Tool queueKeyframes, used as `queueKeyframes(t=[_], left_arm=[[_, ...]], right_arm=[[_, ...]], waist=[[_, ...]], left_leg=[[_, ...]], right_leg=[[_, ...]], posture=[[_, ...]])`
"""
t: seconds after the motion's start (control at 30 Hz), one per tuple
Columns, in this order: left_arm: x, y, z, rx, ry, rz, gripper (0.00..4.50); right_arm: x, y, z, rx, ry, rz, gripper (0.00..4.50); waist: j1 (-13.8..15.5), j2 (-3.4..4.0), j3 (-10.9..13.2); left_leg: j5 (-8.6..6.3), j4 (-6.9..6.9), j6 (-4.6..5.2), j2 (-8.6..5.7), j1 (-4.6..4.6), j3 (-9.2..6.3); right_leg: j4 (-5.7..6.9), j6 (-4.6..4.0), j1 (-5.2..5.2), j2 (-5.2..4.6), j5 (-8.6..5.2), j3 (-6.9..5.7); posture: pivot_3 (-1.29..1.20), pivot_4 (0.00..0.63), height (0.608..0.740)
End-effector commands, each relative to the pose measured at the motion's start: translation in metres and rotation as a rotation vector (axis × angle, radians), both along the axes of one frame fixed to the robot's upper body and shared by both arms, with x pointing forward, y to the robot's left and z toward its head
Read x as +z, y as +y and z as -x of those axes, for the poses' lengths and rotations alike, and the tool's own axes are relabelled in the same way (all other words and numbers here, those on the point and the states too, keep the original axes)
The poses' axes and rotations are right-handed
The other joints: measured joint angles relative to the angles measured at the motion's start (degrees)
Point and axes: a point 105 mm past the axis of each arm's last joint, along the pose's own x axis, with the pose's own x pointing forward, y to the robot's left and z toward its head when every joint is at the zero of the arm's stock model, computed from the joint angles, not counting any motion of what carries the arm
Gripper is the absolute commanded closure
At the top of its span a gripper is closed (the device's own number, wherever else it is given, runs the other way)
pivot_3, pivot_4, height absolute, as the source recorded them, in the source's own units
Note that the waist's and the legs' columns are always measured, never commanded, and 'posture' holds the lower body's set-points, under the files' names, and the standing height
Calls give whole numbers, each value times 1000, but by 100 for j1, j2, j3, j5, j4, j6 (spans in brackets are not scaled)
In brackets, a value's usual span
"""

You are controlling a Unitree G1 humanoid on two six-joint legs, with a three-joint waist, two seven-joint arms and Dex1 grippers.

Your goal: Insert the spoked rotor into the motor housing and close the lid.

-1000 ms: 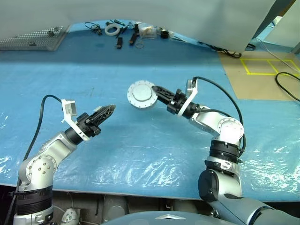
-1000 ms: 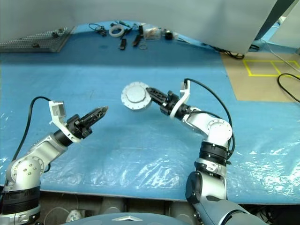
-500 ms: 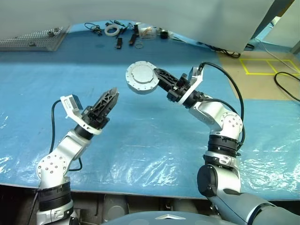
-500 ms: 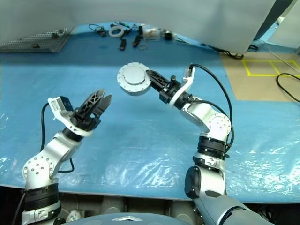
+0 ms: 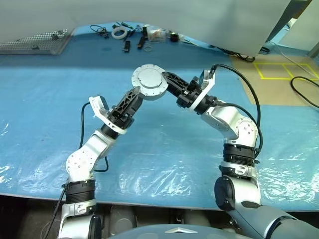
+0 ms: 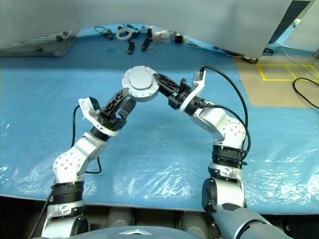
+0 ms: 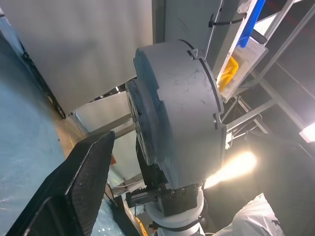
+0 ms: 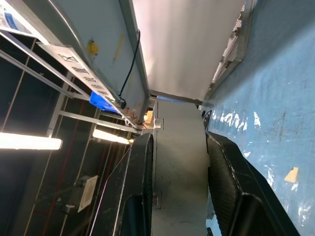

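Blue sheeting, glossy and wrinkled, covers the tabletop (image 5: 164,159), and a pale panel closes off the far side.

At the centre, held up off the sheeting, the right gripper (image 5: 167,82) is clamped across the thickness of the assembled housing (image 5: 149,82), one black finger on each flat face, as seen edge-on in the right wrist view (image 8: 179,172). The left gripper (image 5: 134,97) is spread wide, its fingers reaching up to the near-left edge of the housing; whether they touch it cannot be told. In the left wrist view one textured black finger (image 7: 83,182) is seen beside the grey body, apart from it.

Against the frame of a second ago, the left arm has been swung up and in towards the centre, and its fingers, then nearly together and well apart from the housing, have been opened. The housing has been raised slightly by the right arm and tilted so that its near side wall now shows.

The housing is a round silver-grey metal drum with a matt, lightly scratched skin, a seam round its edge, small notches on the rim and a plain face with a raised centre circle.

Along the far edge lie a white ring (image 5: 118,32) and small dark parts. At the far left corner a perforated metal tray (image 5: 35,41) is set. At the far right of the tabletop, yellow tape (image 5: 281,69) marks a brown board.
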Motion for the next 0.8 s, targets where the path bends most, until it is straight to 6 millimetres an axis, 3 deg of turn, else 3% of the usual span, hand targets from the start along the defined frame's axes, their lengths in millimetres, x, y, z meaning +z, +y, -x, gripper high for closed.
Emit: queueKeyframes(t=[0.03,0.2,0.53,0.63,0.7,0.8], left_arm=[[11,-8,-10,-12,-36,22,21],[21,-15,-22,-11,-50,30,21],[10,-30,-38,34,7,-120,21],[6,-32,-40,50,16,-143,610],[6,-34,-37,43,-1,-161,1261],[2,-38,-35,30,4,-193,1597]], right_arm=[[23,3,11,40,-88,-62,3278],[22,4,11,43,-87,-50,3278],[14,1,10,15,-72,-31,3278],[13,1,10,12,-70,-32,3278],[12,2,10,9,-68,-33,3278],[11,2,10,7,-65,-34,3278]], waist=[[7,-1,1],[18,-3,2],[63,-7,4],[100,-7,4],[102,-7,5],[106,-8,5]], left_leg=[[0,0,0,0,0,0],[0,3,0,-1,-1,-1],[0,5,1,-2,-9,-7],[0,7,1,-1,-8,-8],[0,11,1,-2,-8,-8],[0,11,1,-2,-8,-8]], right_leg=[[0,0,0,0,0,0],[3,1,0,0,0,0],[2,1,0,0,1,-1],[4,1,0,-1,1,-1],[6,1,0,-1,1,-1],[6,1,0,-1,1,-1]], posture=[[0,150,740],[0,150,740],[0,150,740],[0,150,740],[0,150,740],[0,150,740]])
